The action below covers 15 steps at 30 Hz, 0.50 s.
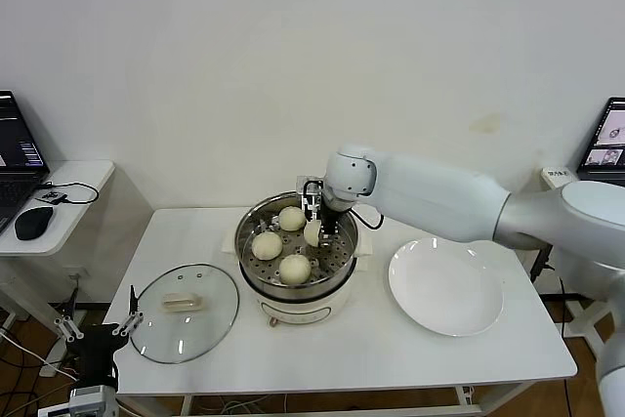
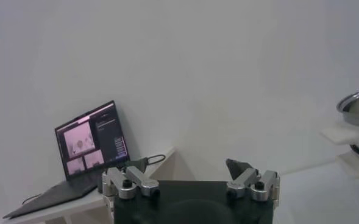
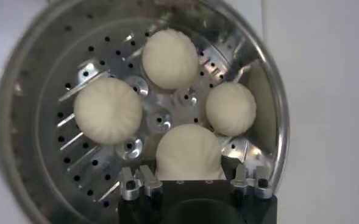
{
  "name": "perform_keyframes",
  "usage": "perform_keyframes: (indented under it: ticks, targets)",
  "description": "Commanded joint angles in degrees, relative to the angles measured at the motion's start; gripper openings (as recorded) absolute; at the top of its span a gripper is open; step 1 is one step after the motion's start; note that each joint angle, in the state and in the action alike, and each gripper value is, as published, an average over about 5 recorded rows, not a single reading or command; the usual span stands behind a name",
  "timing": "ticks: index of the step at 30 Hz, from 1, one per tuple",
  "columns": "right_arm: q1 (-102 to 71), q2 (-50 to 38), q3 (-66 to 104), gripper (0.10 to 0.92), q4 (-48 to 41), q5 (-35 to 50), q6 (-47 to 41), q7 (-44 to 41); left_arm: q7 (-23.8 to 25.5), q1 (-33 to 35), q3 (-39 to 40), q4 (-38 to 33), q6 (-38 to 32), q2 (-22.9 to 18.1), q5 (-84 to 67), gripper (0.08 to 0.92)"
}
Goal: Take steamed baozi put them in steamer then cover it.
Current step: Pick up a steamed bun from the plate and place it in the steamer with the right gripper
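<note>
Your right pincer (image 1: 314,226) grips the fourth baozi (image 1: 312,232) just above the steamer (image 1: 256,285) tray; releasing high could roll it onto neighbours. Left pincer (image 1: 98,324) waits open, near-left.

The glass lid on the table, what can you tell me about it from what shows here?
The glass lid is round and clear, with a thin metal rim and a cream rectangular handle at its centre. It lies flat on the white table, handle up, near the front left corner, beside the steamer but apart from it. Nothing grips it: the left gripper hangs open just off the table's edge near it, not touching.
</note>
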Motion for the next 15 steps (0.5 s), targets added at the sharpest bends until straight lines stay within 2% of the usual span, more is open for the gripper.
perform_keyframes:
  ticks: [1, 4, 9, 15]
  targets:
    - [-2.4, 1.8, 0.4, 0.663, -2.1, -1.7, -1.4, 1.1, 0.1, 0.0, 0.0, 0.0, 0.0, -0.1, 0.1, 0.823]
    - [-2.5, 1.5, 1.2, 0.689, -1.7, -1.5, -1.3, 0.9, 0.1, 0.0, 0.1, 0.0, 0.0, -0.2, 0.2, 0.823]
    - [-0.3, -0.6, 2.7, 0.799, 1.2, -0.6, -1.3, 0.3, 0.1, -0.1, 0.0, 0.0, 0.0, -0.2, 0.2, 0.823]
    - [2.5, -6.9, 7.0, 0.822, 7.5, 1.9, -1.1, 3.1, 0.2, -0.2, 0.0, 0.2, 0.1, 0.0, 0.1, 0.823]
